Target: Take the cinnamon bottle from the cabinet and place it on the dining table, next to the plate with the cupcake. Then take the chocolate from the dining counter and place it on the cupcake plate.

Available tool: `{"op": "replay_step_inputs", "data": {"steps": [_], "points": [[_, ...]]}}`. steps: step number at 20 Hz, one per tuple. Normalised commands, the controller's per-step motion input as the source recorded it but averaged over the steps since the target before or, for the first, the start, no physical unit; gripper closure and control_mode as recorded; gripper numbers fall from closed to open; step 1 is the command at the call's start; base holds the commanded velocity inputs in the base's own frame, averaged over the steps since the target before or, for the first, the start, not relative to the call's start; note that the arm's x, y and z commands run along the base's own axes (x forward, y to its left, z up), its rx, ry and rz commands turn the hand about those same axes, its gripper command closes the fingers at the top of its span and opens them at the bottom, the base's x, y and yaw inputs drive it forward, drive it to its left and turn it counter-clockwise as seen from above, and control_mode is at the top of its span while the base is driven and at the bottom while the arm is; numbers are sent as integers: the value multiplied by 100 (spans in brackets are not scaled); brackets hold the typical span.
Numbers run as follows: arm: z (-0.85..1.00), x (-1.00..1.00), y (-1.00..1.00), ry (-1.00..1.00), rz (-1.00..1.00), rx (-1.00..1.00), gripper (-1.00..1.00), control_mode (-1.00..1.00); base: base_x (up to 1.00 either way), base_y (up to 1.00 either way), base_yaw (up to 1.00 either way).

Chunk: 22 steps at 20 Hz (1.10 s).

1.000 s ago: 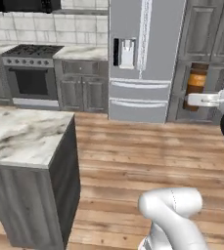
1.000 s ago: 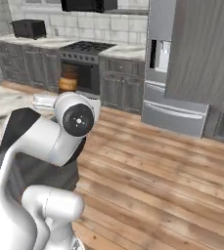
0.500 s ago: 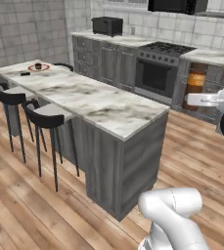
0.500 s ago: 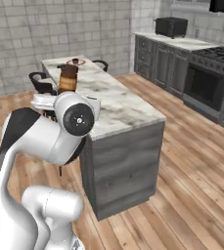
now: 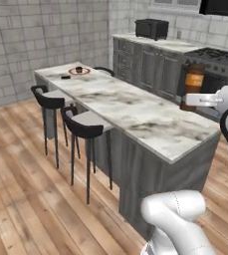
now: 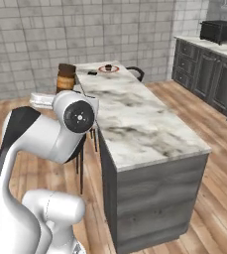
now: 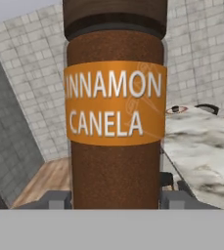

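While the arm is held up high, the tool (image 7: pixel 114 200) is clenched around the cinnamon bottle (image 7: pixel 114 107), with one grey finger (image 7: pixel 59 199) on each side of its lower part. In the hand view the bottle stands straight up and very close, with its dark cap at 12 o'clock and an orange band across the middle that reads "CANELA". From the left base view the cinnamon bottle (image 5: pixel 194 84) is up in the air at about 2 o'clock, off the near end of the long marble worktop (image 5: pixel 135 112). From the right base view the cinnamon bottle (image 6: pixel 66 79) pokes up behind the white arm at about 10 o'clock, just beside the long side of the worktop (image 6: pixel 140 124). Far away, at the other end of the worktop, sits the plate (image 5: pixel 79 71) with the red rim, at about 11 o'clock in the left base view. On the plate is the small brown cupcake (image 5: pixel 78 68). Near the plate lies the tiny dark chocolate (image 5: pixel 65 77), flat on the worktop. Two black stools (image 5: pixel 83 130) stand along the side of the worktop. A black toaster (image 5: pixel 152 28) sits on the grey kitchen counter at the back.
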Motion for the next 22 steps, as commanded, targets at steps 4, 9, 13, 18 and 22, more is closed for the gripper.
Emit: {"op": "replay_step_inputs", "data": {"steps": [4,9,13,18,22], "points": [[0,0,0,0,0,0,100,100,76,9,25],[0,0,0,0,0,0,100,100,43,-33,13],[0,0,0,0,0,0,100,100,27,-63,14],[0,0,0,0,0,0,100,100,13,-61,8],[0,0,0,0,0,0,100,100,6,-68,17]]}}
